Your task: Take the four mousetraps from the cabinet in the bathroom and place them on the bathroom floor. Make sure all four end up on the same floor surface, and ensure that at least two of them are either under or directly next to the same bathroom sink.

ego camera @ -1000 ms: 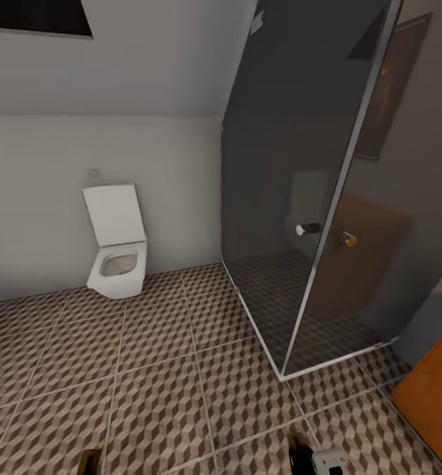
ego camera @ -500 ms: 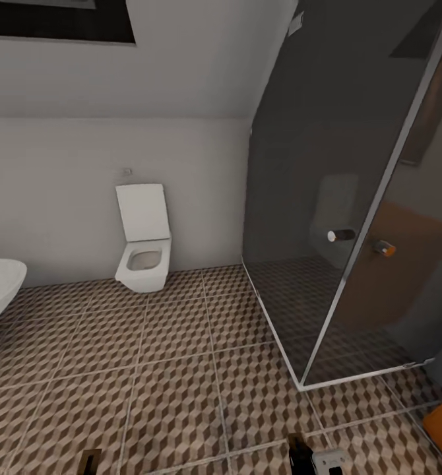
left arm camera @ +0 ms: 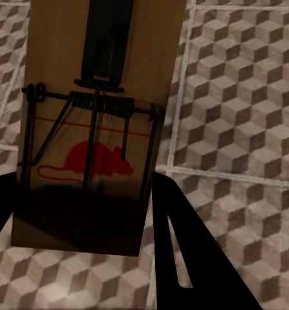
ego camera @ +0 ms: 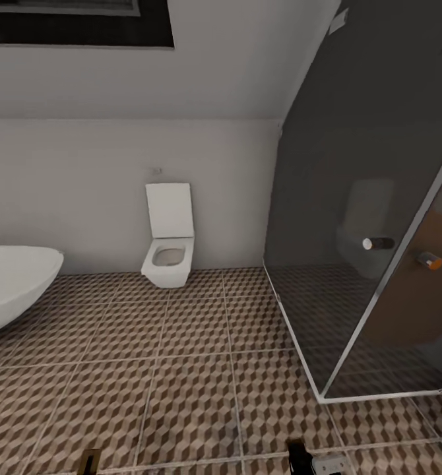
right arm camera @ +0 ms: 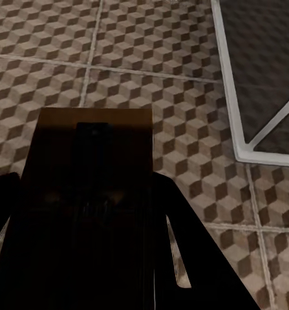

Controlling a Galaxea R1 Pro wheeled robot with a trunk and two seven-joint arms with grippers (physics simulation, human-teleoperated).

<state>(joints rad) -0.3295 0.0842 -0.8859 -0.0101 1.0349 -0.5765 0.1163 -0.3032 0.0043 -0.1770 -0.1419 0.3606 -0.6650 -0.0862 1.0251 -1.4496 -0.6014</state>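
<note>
One mousetrap (left arm camera: 92, 123), red mouse print up, sits between the left fingers; a second mousetrap (right arm camera: 96, 139), shadowed, apparently gripped likewise, above bathroom floor (ego camera: 194, 369).

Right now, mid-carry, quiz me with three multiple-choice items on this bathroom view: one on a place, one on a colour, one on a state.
1. The white wall-hung toilet stands:
A. inside the shower
B. against the back wall, left of the grey glass shower enclosure
C. beside a door

2. The mouse printed on the brown wooden mousetrap in the left end effector is:
A. red
B. blue
C. green

3. The toilet lid is:
A. shut
B. missing
C. raised

Answers:
1 B, it sits at the wall beside the glass.
2 A, the left wrist view shows a red print.
3 C, the lid stands upright over the open bowl.
</note>
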